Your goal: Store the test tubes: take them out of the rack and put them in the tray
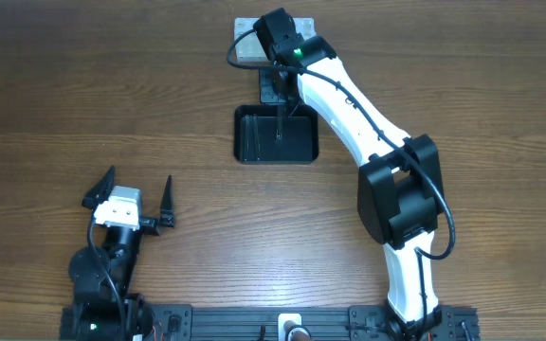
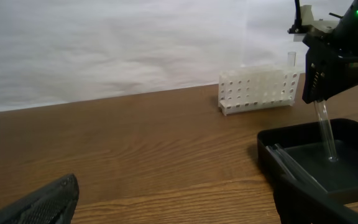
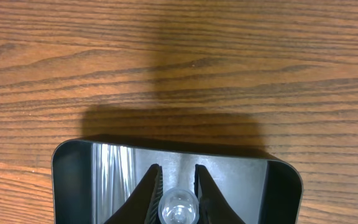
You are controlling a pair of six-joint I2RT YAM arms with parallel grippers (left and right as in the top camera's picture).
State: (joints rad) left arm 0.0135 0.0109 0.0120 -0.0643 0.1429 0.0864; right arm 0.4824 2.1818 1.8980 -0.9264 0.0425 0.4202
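My right gripper is shut on a clear test tube and holds it upright over the black tray. From the left wrist view the held tube hangs down from the right gripper, its lower end inside the tray. Two other tubes lie flat in the tray. The white rack stands just behind, with one tube upright at its end. From above, the rack sits beyond the tray. My left gripper rests open near the front left, holding nothing.
Bare wooden tabletop surrounds the tray and rack, with wide free room to the left and right. A pale wall rises behind the table's far edge.
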